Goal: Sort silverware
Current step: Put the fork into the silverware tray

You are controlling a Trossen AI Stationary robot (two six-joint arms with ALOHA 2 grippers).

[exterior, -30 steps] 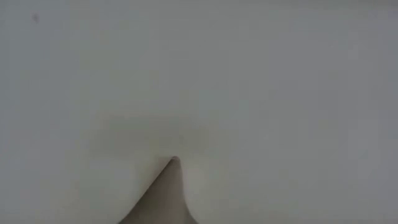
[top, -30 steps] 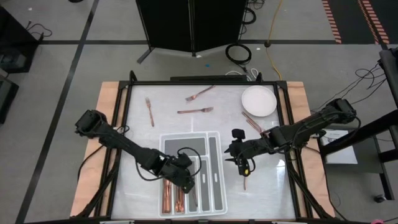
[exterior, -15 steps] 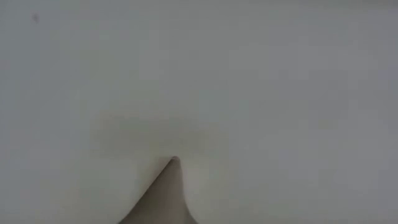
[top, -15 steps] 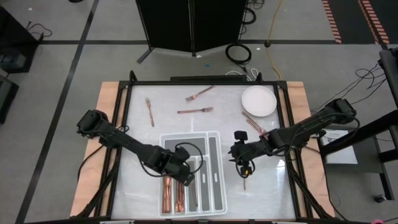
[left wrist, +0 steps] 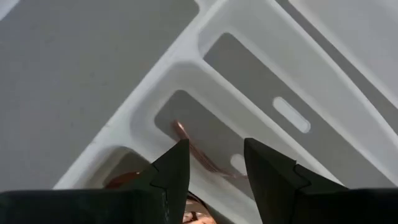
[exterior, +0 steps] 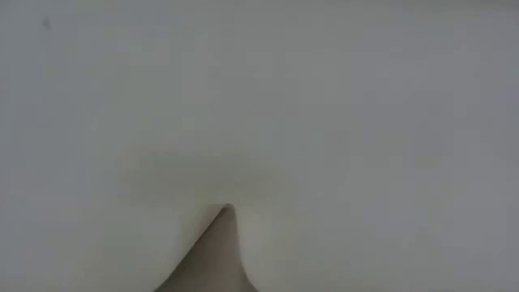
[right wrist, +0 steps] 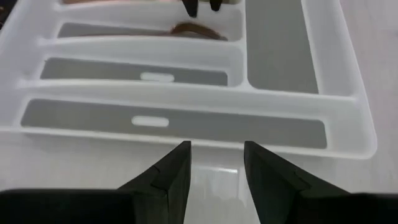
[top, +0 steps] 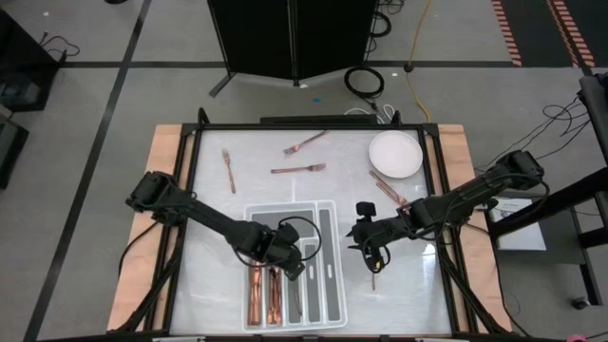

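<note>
The white divided tray (top: pixel 328 211) lies at the table's near middle. Copper pieces lie in its left compartments (top: pixel 256 296); one (left wrist: pixel 194 148) lies right under my left gripper (left wrist: pixel 214 152), which hovers open and empty over the tray (top: pixel 288 263). My right gripper (top: pixel 370 251) hovers open and empty right of the tray, facing it (right wrist: pixel 217 149). A copper piece (top: pixel 374 275) lies on the table just near of it. Loose forks (top: pixel 228 169) (top: pixel 304 142) (top: pixel 298 168) lie flat at the far side. More pieces (top: pixel 388 188) lie by the round white plate (top: pixel 394 154).
The plate stands at the far right. A raised dark frame (top: pixel 432 190) runs around the white table surface. The low view shows a pale surface close up, with a brownish pointed shape at the bottom. The tray's right compartments (right wrist: pixel 174 124) hold nothing.
My left gripper has drawn back over the tray toward the table's far edge, still open. The copper pieces in the tray stay where they were.
</note>
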